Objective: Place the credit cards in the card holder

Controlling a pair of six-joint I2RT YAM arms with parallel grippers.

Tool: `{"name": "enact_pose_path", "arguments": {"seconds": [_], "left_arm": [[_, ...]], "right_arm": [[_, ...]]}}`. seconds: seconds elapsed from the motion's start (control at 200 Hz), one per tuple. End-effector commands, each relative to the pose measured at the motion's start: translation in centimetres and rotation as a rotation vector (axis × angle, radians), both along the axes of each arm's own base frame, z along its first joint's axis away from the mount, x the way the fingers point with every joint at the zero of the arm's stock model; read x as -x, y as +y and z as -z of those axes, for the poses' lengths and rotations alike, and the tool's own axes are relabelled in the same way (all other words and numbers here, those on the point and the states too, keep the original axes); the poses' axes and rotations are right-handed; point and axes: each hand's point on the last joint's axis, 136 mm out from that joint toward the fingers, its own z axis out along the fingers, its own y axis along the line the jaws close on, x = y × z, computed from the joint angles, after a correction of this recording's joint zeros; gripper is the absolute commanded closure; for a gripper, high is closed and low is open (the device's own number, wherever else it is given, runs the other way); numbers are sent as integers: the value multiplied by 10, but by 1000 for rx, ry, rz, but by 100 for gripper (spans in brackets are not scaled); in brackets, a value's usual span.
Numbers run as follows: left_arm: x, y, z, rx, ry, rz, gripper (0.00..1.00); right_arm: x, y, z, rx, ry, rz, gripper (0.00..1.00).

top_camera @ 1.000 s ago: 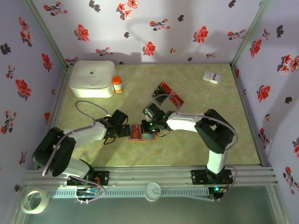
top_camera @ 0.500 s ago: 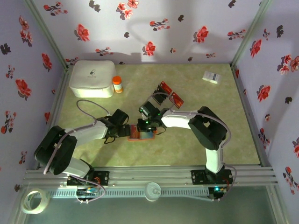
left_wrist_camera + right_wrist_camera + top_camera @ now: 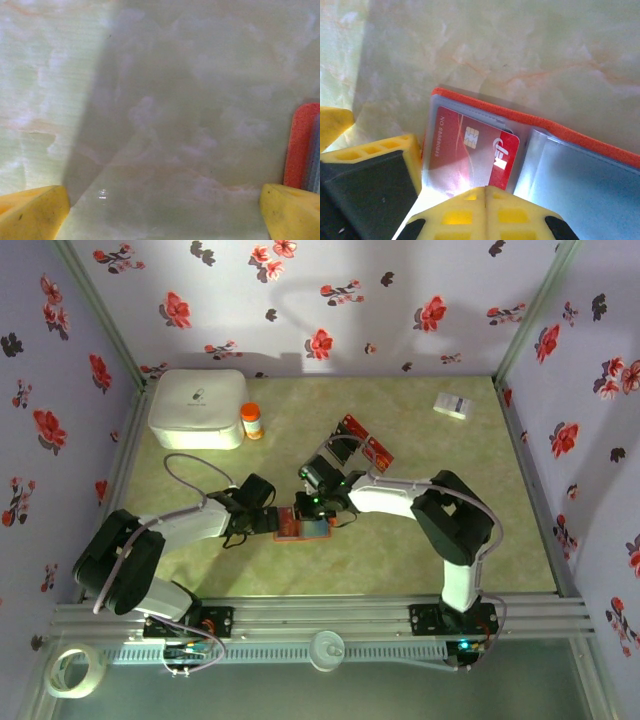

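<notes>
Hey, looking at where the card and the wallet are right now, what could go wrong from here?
1. The red card sits only partly under the clear sleeve of the card holder. If the shut right gripper pushes on it, the card might jam or bend.
2. The left gripper is open beside the holder's edge and is not clamping it, so a push could slide the holder instead of seating the card.

I see lilac walls printed with red and dark flowers beyond the left gripper and off to both its sides. Under it lies a green-cream marbled tabletop, softly lit; behind it, a metal rail.
</notes>
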Motion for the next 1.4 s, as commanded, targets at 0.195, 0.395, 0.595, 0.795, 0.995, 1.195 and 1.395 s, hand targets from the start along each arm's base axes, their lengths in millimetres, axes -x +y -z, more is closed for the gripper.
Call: {"name": "enact_pose_path", "arguments": {"seconds": [0.195,0.395,0.595,0.795,0.995,1.195,1.395], "left_arm": [[1,-5,18,17,29,25,0],[1,-5,19,16,30,27,0],[2,-4,21,15,32,26,0],[3,-5,21,20,30,27,0],[1,-7,16,29,21,27,0],[0,-8,7,43,3,25,0],[0,-7,8,40,4,26,0]], "right_arm": [[6,-11,17,43,21,1,100],[8,-2,25,37,45,-13,100],[12,11,28,31,58,-37,100],[14,16,26,16,65,-34,100],[18,19,15,-20,67,-27,100],[13,3,0,14,6,9,99],[18,-3,8,20,20,23,99]]}}
